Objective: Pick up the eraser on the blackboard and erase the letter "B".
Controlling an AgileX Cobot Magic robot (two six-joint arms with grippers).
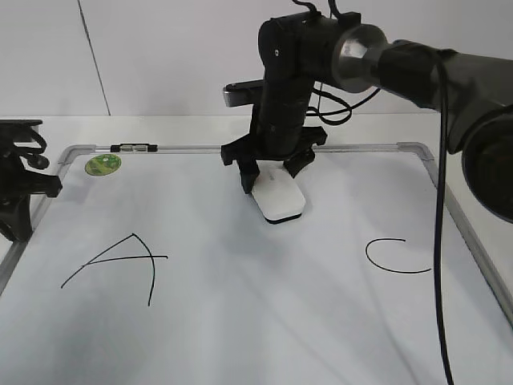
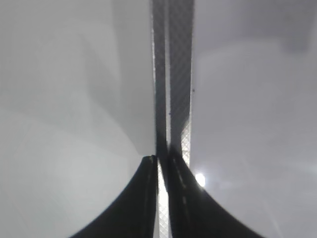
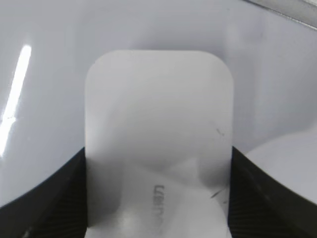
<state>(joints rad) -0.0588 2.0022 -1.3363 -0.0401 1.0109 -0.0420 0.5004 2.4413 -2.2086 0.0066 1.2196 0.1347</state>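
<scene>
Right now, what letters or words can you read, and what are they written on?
"A": black, hand-drawn on the blackboard, left side.
"C": black, hand-drawn on the blackboard's right side.
No "B" shows anywhere.
Grey marking on the eraser, seen from the right wrist: too blurred to read.
Green sticker in the board's corner: print too small to read.

Soft, even room light falls from above, leaving faint overlapping grey shadows across the blackboard [image 1: 240, 321]. The exterior view is sharp, though pale and low in contrast. The left wrist view is blurred and hazy, with one small bright glare spot. In the right wrist view a streak of glare shows at left; the eraser [image 3: 158, 134] looks soft-focused.
</scene>
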